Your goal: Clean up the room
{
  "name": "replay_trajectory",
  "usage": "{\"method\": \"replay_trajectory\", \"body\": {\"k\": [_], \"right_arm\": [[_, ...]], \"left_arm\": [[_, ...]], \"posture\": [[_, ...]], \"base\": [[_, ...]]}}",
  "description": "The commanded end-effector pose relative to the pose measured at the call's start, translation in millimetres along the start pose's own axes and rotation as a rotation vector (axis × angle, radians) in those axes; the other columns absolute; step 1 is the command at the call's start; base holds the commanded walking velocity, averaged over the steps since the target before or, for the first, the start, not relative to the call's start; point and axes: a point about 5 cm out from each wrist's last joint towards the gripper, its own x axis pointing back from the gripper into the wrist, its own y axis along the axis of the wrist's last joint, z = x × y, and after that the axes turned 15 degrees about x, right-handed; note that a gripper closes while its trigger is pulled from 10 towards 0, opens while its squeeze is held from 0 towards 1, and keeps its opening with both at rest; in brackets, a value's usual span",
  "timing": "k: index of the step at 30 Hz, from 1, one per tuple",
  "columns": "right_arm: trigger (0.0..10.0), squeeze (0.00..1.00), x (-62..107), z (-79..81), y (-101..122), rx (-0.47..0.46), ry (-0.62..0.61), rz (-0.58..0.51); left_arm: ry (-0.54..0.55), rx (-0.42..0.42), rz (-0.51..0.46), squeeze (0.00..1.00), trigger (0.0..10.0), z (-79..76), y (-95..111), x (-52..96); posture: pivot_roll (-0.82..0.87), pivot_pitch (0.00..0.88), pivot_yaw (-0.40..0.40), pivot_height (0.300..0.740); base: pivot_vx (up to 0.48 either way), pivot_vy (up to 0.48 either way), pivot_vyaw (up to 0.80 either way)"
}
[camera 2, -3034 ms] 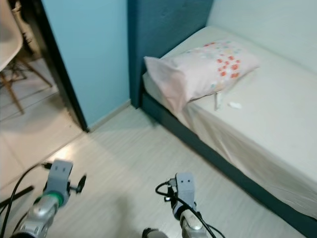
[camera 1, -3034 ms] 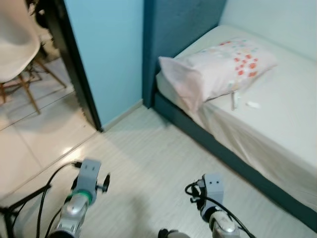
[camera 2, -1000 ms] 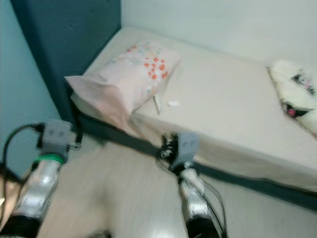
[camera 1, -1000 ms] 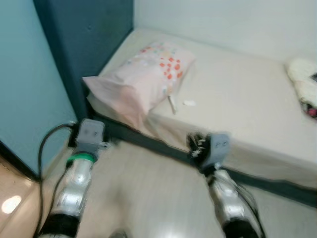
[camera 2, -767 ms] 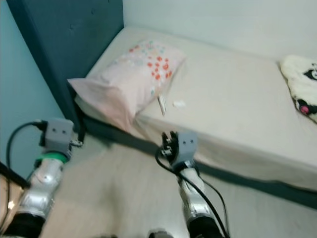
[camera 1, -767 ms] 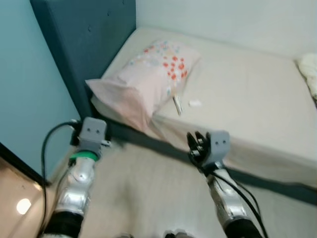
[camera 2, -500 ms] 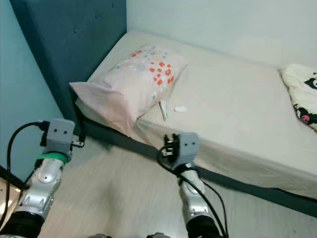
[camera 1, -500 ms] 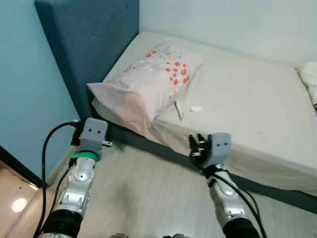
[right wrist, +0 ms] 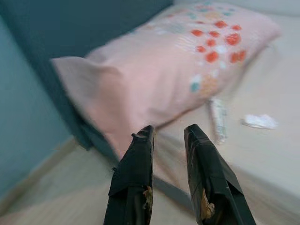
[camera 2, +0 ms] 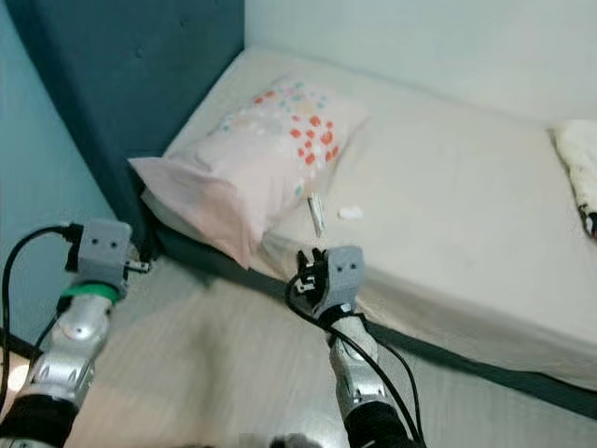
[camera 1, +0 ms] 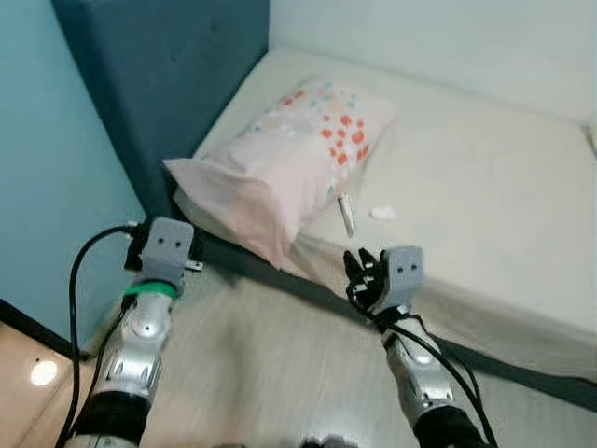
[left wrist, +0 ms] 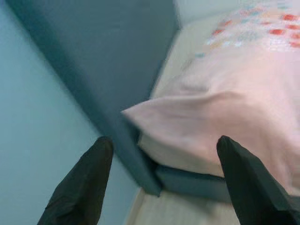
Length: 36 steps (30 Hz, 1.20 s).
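Observation:
A pink pillow (camera 1: 298, 154) with red and orange dots lies at the head of the bed (camera 1: 485, 187), on a beige sheet. Beside it lie a small pale tube (camera 1: 347, 215) and a crumpled white scrap (camera 1: 381, 213). My right gripper (right wrist: 168, 130) is held up before the bed's edge, pointing at the pillow and tube. Its fingers (right wrist: 136, 168) stand close together with nothing between them. My left gripper (left wrist: 164, 140) is open and empty, aimed at the pillow's overhanging corner and the headboard.
A dark teal headboard (camera 1: 168, 84) stands to the left of the bed, against a light blue wall (camera 1: 47, 187). A cream cloth item (camera 2: 580, 177) lies at the bed's far right. The dark bed frame (camera 1: 522, 369) runs along pale wood flooring (camera 1: 252, 373).
The whole view has swung from the doorway and floor to the bed, so the camera moved. Both arms have risen in front of me. Nothing on the bed has shifted.

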Motion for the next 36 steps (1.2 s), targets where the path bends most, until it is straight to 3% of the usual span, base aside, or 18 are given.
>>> {"method": "replay_trajectory", "body": {"k": [1,36], "right_arm": [[10.0,0.0,2.8,-0.4,-4.1,-0.01,-0.01,0.018],[10.0,0.0,1.2,1.1,-3.8,-0.01,-0.006,0.019]], "left_arm": [[0.002,-0.014,0.025,0.0,10.0,1.6,-5.7,2.9],[-0.002,-0.017,0.024,0.0,10.0,1.0,-4.7,0.4]], "posture": [[0.08,0.075,-0.003,0.74],[0.08,0.071,0.0,0.74]], "base": [[0.379,0.0,0.0],[0.377,0.0,0.0]]}}
